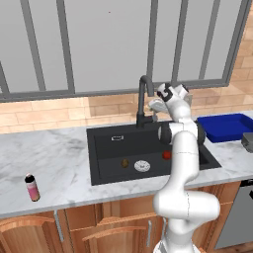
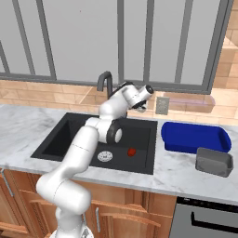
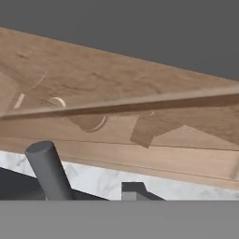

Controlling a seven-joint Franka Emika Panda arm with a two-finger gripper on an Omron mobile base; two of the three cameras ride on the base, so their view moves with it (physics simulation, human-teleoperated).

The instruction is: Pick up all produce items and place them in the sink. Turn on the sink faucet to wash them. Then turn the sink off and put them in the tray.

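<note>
Both produce items lie on the floor of the black sink (image 1: 104, 143): a brownish-olive ball (image 1: 125, 162) left of the silver drain (image 1: 142, 165) and a red ball (image 1: 167, 155) to its right. The right base view has the red ball (image 2: 132, 151) beside the drain (image 2: 105, 156). The black gooseneck sink faucet (image 1: 145, 99) rises behind the basin. My gripper (image 1: 155, 105) hangs just right of the faucet, high above the sink, pointing at the wall. In the hand view a grey rod (image 3: 46, 170) stands left of one dark fingertip (image 3: 133, 189). Whether the jaws grip anything is unclear. The blue tray (image 1: 225, 126) sits right of the sink.
A small pink bottle (image 1: 32, 188) with a black cap stands on the marble counter (image 1: 49, 158) at the left front. A grey container (image 2: 214, 161) lies in front of the tray (image 2: 195, 137). The brick wall and window frame stand close behind the faucet (image 2: 106, 83).
</note>
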